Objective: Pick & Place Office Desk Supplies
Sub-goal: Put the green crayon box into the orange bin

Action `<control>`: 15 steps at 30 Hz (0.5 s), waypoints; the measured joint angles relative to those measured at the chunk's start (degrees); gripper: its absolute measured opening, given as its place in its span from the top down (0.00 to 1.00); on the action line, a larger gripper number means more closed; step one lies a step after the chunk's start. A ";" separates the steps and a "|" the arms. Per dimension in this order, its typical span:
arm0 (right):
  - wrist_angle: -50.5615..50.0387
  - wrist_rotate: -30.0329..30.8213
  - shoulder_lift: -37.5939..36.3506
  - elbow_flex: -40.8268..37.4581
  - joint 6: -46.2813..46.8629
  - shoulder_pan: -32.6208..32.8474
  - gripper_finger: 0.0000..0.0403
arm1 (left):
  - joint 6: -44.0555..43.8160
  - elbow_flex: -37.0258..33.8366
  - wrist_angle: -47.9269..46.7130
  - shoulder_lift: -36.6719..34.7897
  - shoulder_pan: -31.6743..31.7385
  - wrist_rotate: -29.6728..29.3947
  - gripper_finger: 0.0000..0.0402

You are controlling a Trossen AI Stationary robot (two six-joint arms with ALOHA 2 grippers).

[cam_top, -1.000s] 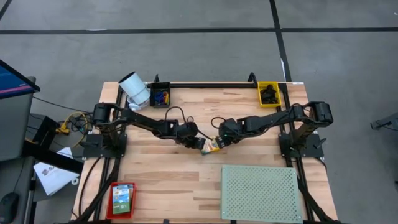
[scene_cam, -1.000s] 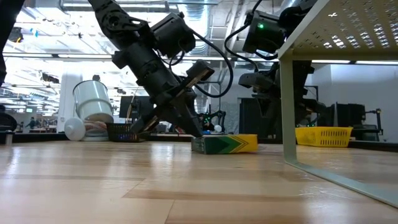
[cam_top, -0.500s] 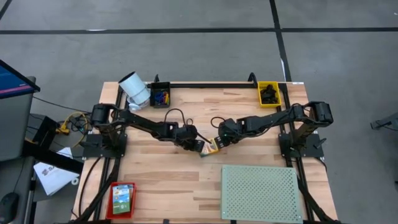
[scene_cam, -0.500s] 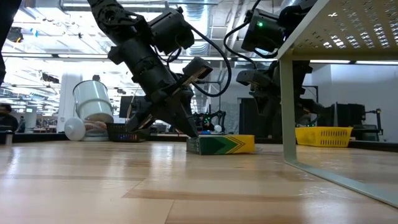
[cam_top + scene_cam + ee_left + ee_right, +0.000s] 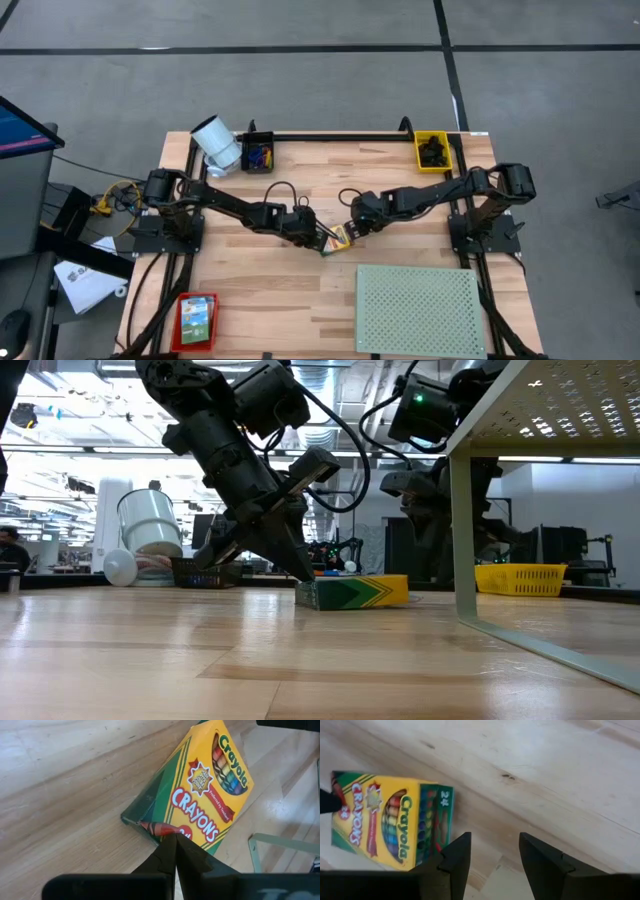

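A yellow-orange Crayola crayon box (image 5: 341, 237) lies flat on the wooden table near its middle; it also shows in the low view (image 5: 355, 592). A red crayon (image 5: 159, 827) is printed on it at its closed green end. My left gripper (image 5: 173, 839) is shut, its tips at that end of the box, coming down on a slant (image 5: 298, 572). My right gripper (image 5: 492, 851) is open and empty, just beyond the box's other end (image 5: 353, 228). My left gripper touches the box at its closed end with the tips of its shut fingers. The fingers slant down from the table's left. Whether they press on the box or only touch it, I cannot tell. The box lies flat on the table.
The pale green perforated board (image 5: 420, 308) stands on legs at the near right, close to the box. A yellow bin of black clips (image 5: 432, 150) is at the far right, and a black bin (image 5: 258, 153) and white cylinder (image 5: 216, 142) at the far left. A red tray (image 5: 196, 320) sits near left.
My left gripper has moved a little toward the table's near edge, staying shut with its tips at the box's closed end. The crayon box has slid a little toward the table's left, still flat.
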 joint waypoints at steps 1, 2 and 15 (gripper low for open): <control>0.29 -0.12 0.02 0.00 -0.46 0.14 0.59 | -0.08 0.00 -0.05 0.00 -0.14 -0.17 1.00; 0.72 -0.67 0.02 0.00 -0.86 0.40 0.59 | -0.14 0.00 -0.08 0.00 -0.18 -0.35 1.00; 3.30 -1.75 0.86 0.00 -0.56 2.13 0.59 | -2.51 -0.72 -1.16 -0.68 -1.77 -2.79 1.00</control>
